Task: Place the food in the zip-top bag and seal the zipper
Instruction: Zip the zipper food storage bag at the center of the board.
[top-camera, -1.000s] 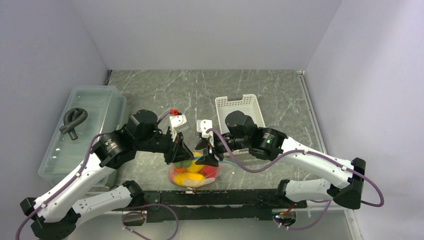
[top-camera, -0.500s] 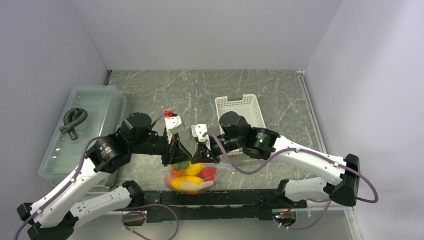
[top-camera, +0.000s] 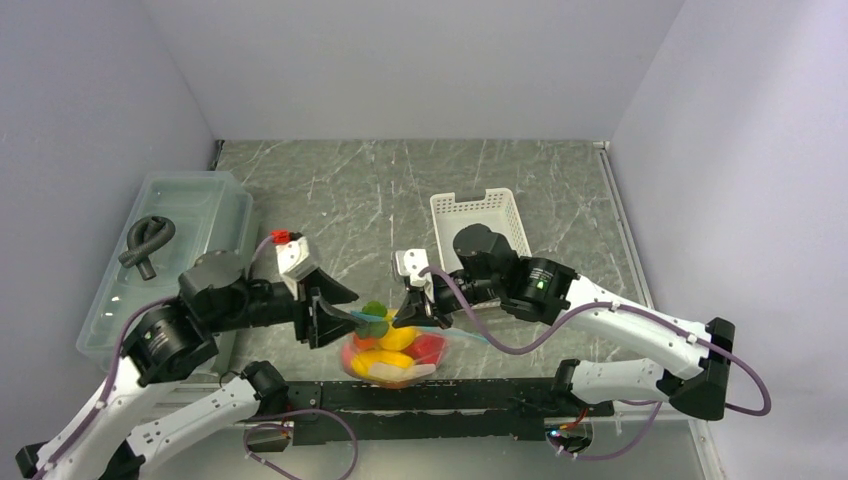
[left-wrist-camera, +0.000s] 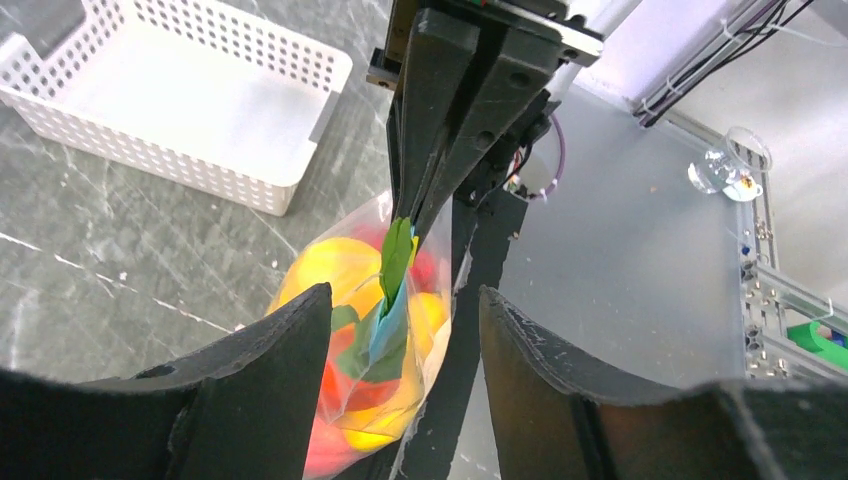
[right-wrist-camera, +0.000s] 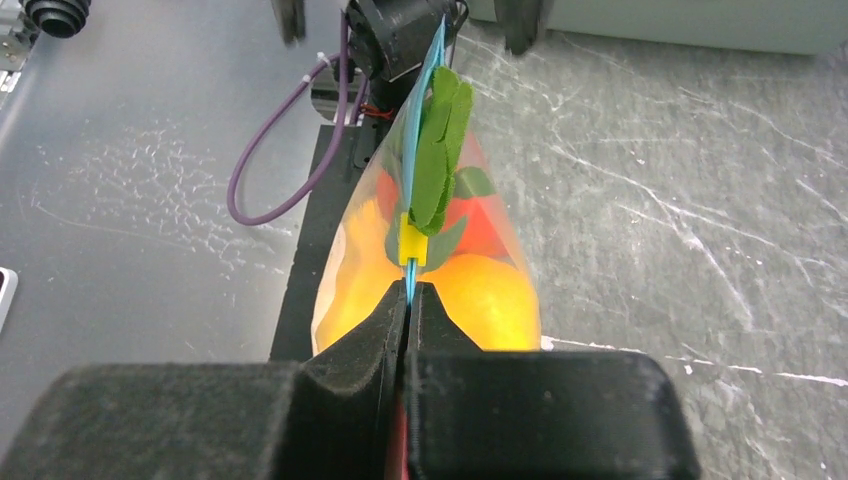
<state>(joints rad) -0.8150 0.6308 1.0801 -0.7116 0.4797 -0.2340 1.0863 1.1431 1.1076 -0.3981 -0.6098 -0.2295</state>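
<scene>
At the worktop's (top-camera: 400, 190) near edge, bag (top-camera: 430, 350) full of food (top-camera: 380, 358); right gripper (right-wrist-camera: 408, 300) pinching zipper (right-wrist-camera: 408, 272) near its middle, left gripper (top-camera: 338, 312) spread wide just left, along the strip's line.

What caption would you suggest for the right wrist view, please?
Right gripper shut on the teal-blue zipper strip of a clear plastic bag holding colourful toy food.

Teal zipper (right-wrist-camera: 408, 280), white perforated basket (top-camera: 470, 197)
</scene>
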